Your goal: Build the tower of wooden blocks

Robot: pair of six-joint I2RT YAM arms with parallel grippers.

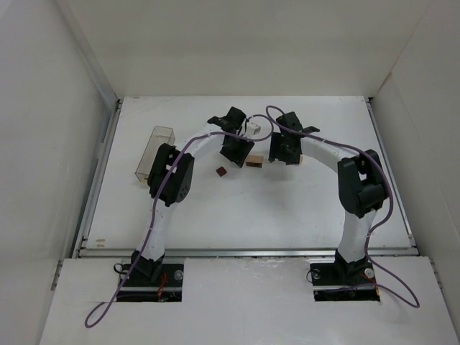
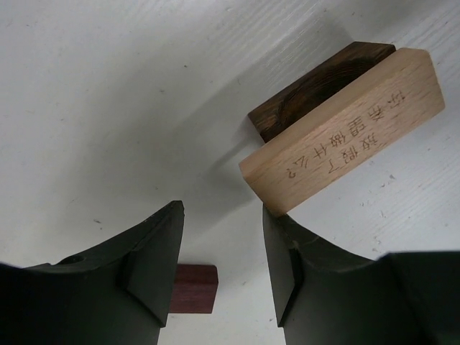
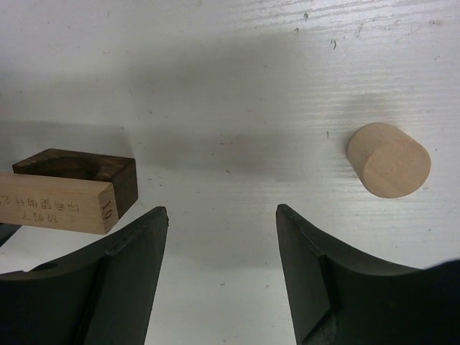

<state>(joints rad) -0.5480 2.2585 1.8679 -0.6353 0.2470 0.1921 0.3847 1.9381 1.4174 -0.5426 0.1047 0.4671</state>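
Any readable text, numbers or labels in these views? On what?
"10": on the slab, near its end, turned sideways in the right wrist view.
A row of engraved characters, Chinese-looking, along the slab's face: I cannot read them reliably.
No marks show on the dark block, the cylinder or the reddish block.
Top view: everything is too small to show any text.

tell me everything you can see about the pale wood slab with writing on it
The slab is a flat, pale tan piece of bare wood, with a row of characters burned into its broad face and a number on one end. It lies over the white table, seemingly propped on a dark brown block behind it. Its near corner is right by a finger of the open left claw; whether they touch is unclear.
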